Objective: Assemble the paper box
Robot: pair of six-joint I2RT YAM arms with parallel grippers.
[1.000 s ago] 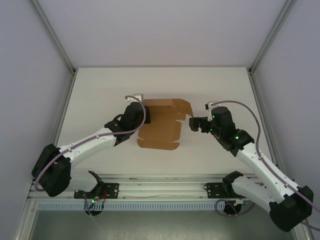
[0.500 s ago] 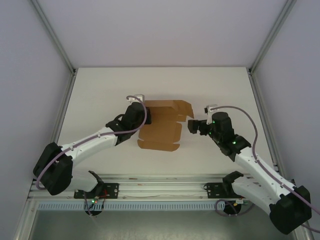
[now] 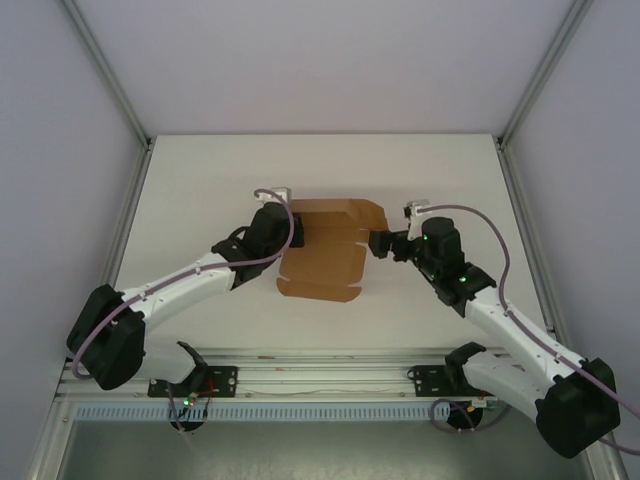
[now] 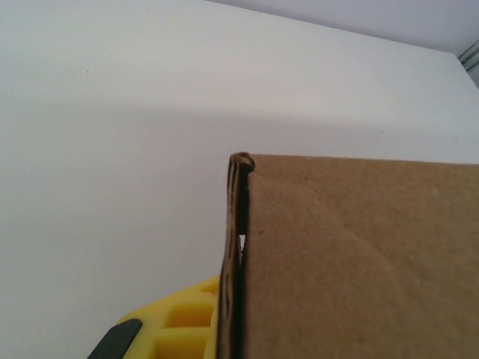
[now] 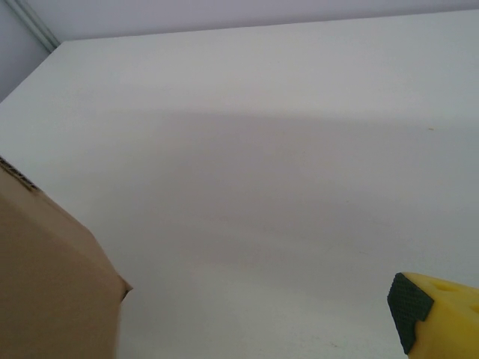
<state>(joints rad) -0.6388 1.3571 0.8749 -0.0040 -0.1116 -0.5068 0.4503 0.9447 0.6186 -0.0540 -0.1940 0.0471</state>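
One risk stands out: the right gripper, jaws apart and empty, sits just beside the right flap of the box, and a push there could slide or buckle the sheet; the left gripper has the folded left wall pinched between its fingers; the box lies mid-table, mostly flat, nothing in it.

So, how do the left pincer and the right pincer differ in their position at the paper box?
The left pincer is at the left edge of the paper box; the right pincer is at its right edge. In the wrist views, the left pincer's finger touches the box, while the right pincer's finger stands apart from it. Both have yellow fingers.
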